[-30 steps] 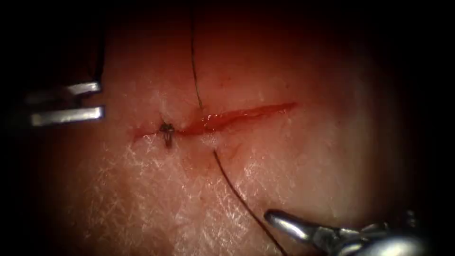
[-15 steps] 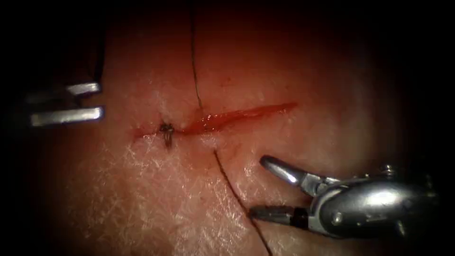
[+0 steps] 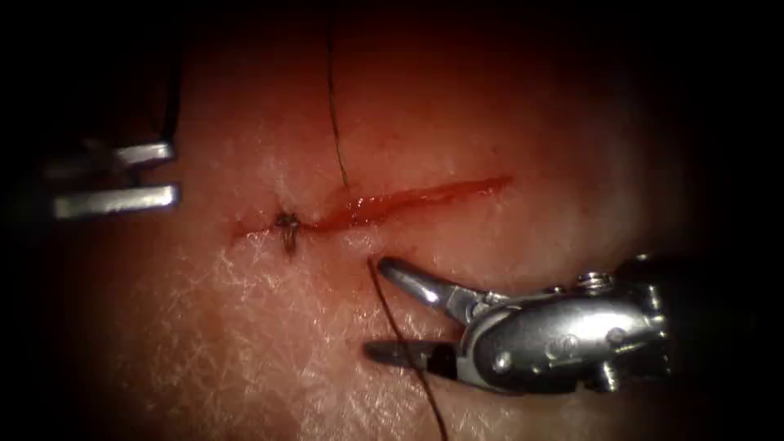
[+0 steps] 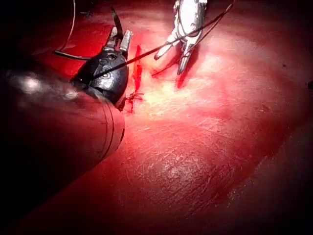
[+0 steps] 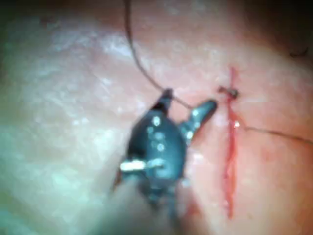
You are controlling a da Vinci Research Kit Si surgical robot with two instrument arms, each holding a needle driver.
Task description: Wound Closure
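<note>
The right claw [image 3: 392, 314] gapes around the thread [image 3: 400, 335] — the strand runs between its jaws, lengthwise from the cut [image 3: 384, 208]. The left claw [image 3: 171, 173], apart and empty, sits well off.

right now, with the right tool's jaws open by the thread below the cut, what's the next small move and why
Probably close the right tool on the thread. Its jaws stand open and hold nothing, and the strand appears to cross the gap between them, just below where it leaves the tissue under the cut. Closing there should grip it.
</note>
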